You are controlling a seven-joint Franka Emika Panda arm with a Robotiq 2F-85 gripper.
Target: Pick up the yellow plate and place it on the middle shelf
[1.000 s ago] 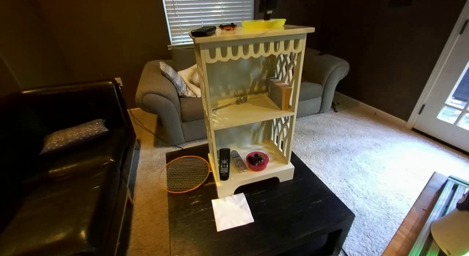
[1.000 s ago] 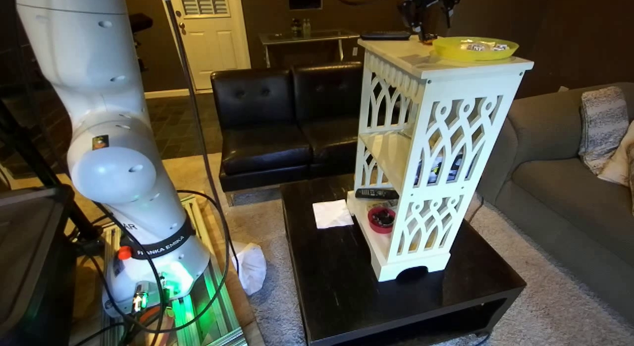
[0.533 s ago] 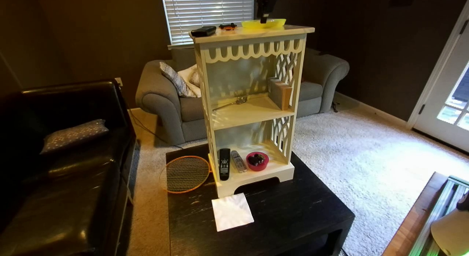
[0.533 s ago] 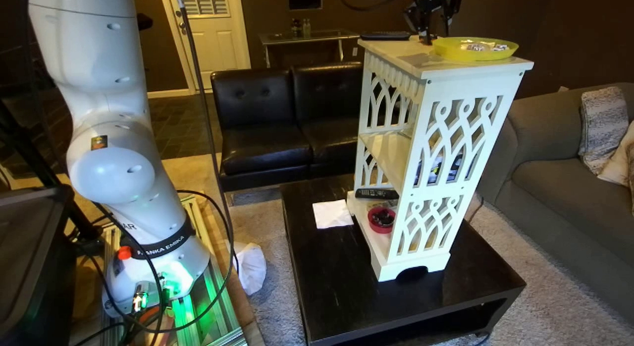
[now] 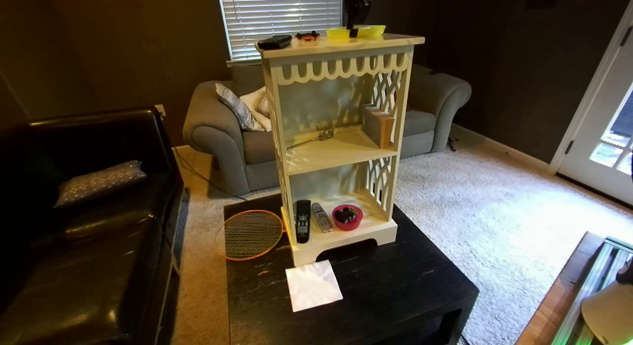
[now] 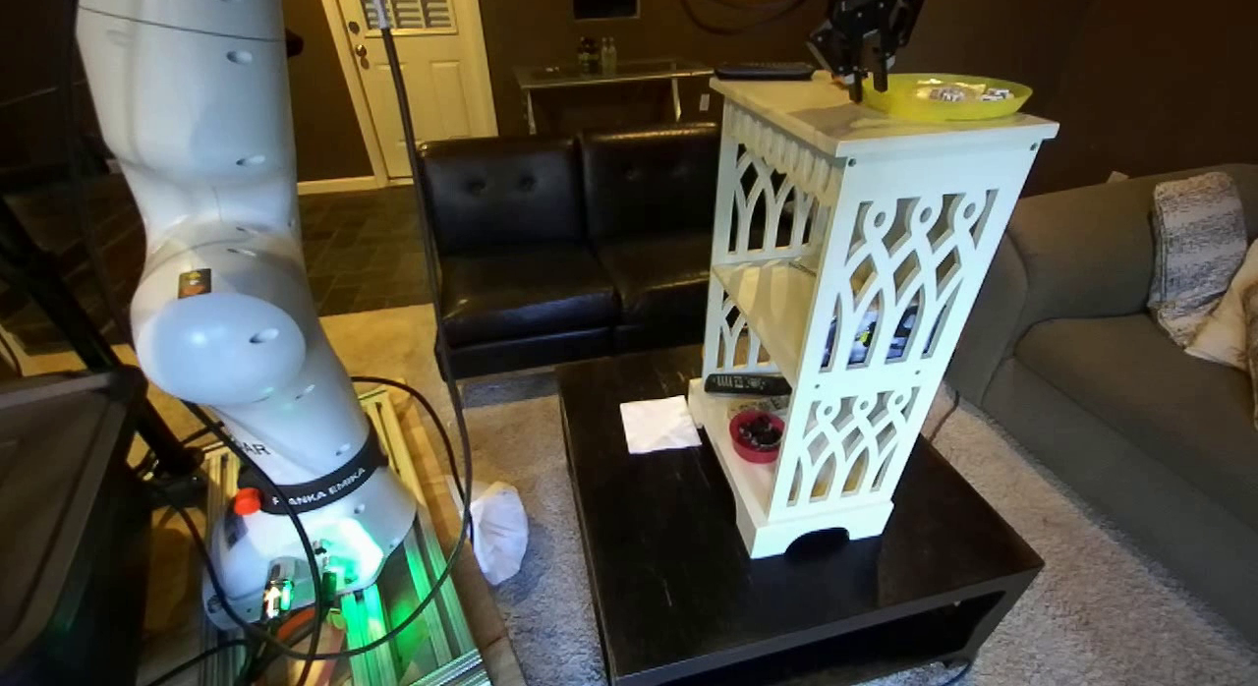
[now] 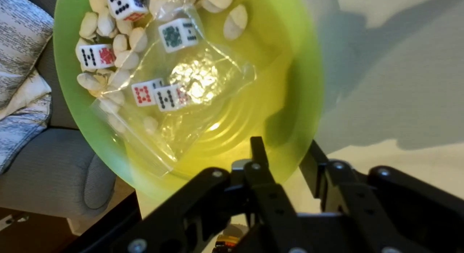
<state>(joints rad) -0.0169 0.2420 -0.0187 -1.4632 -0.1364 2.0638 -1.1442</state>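
The yellow plate (image 5: 372,31) lies on the top board of the cream shelf unit; it also shows in an exterior view (image 6: 939,108) and the wrist view (image 7: 250,104). It holds pistachios, dice and a clear bag. My gripper (image 7: 285,146) is partly open at the plate's rim. In the wrist view one finger is over the inside of the plate and the other is just outside the rim, with gaps between. In an exterior view the gripper (image 6: 869,83) points down at the plate's near-left edge. The middle shelf (image 5: 341,150) shows below in both exterior views.
A box (image 5: 378,125) stands at the right of the middle shelf, and a thin metal object (image 5: 311,139) lies at its back left. A black object (image 5: 275,42) and a small orange-black object (image 5: 307,36) sit on the top board. The lowest tier holds remotes and a red bowl (image 5: 347,217).
My gripper has come down and shifted to the plate's rim, and its fingers have drawn closer together. The plate stays almost in place, with at most a tiny shift.
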